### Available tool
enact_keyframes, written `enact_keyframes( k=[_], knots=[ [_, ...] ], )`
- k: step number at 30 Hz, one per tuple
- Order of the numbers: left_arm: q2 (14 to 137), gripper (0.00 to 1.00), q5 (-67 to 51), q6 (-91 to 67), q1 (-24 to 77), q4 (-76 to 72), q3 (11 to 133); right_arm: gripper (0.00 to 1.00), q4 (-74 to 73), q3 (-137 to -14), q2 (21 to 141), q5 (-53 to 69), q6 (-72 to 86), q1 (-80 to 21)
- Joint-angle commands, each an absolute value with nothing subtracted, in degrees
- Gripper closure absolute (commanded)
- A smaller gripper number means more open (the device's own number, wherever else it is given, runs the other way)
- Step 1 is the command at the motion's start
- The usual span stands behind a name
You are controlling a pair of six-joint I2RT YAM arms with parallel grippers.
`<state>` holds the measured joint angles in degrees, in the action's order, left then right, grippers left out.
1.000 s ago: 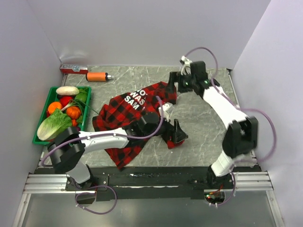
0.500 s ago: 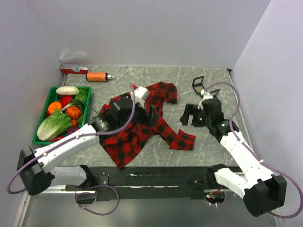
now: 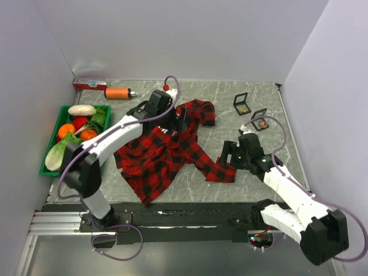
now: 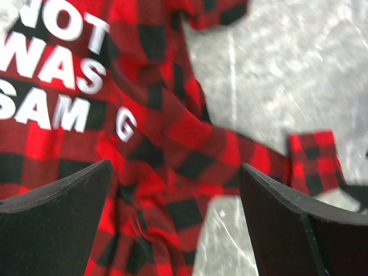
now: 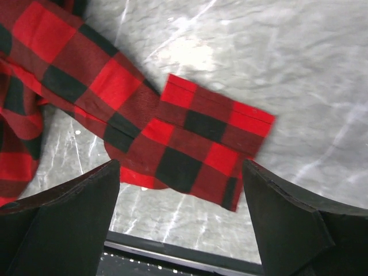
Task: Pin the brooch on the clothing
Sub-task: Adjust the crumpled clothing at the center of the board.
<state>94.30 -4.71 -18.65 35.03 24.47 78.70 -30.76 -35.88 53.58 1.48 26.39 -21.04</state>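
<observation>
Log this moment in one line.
left gripper: open, over red-and-black plaid shirt | right gripper: open, over sleeve cuff | shirt: crumpled on grey marbled table, unheld

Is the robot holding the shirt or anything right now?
No, nothing is held. The left tool is open above the shirt, and the right tool is open above its sleeve cuff.

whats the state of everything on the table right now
shirt, rumpled on the table, no brooch showing
left tool, open, over the shirt's chest
right tool, open, over a sleeve cuff
black boxes, flat on the table, clear of the shirt
basket, full of vegetables
orange tube, lying on its side
</observation>
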Motion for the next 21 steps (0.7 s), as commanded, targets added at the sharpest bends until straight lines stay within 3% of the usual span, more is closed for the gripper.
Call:
enact_keyframes(
  k=[1, 6, 12, 13, 15, 16, 20, 21],
  knots=[
    [100.9, 0.04, -5.8, -17.4, 33.0, 27.7, 84.9, 0.09, -26.5, -38.4, 58.6, -5.4, 29.4, -27.0],
    [107.6, 0.01, -7.9, -17.7, 32.7, 28.2, 89.0, 0.12, -25.3, -41.6, 68.1, -7.5, 30.7, -30.1],
    [111.8, 0.19, -8.3, -17.9, 32.1, 26.9, 90.7, 0.18, -22.1, -42.9, 75.8, -7.1, 31.6, -30.8],
    [111.9, 0.32, -10.8, -18.0, 31.8, 26.1, 90.4, 0.22, -21.7, -43.0, 76.6, -7.0, 31.4, -30.7],
    [111.6, 0.46, -13.3, -18.9, 31.1, 23.2, 88.2, 0.28, -21.4, -43.3, 78.9, -6.9, 31.5, -30.7],
    [111.6, 0.61, -14.6, -19.2, 30.9, 22.7, 87.5, 0.33, -21.4, -43.4, 79.6, -6.8, 31.6, -30.8],
    [110.7, 0.76, -15.4, -20.4, 29.8, 22.3, 86.9, 0.45, -20.0, -43.1, 81.6, -5.5, 31.8, -30.8],
    [110.2, 0.86, -15.5, -20.6, 29.5, 22.1, 86.6, 0.48, -19.7, -43.0, 81.8, -5.1, 31.9, -30.7]
  ],
)
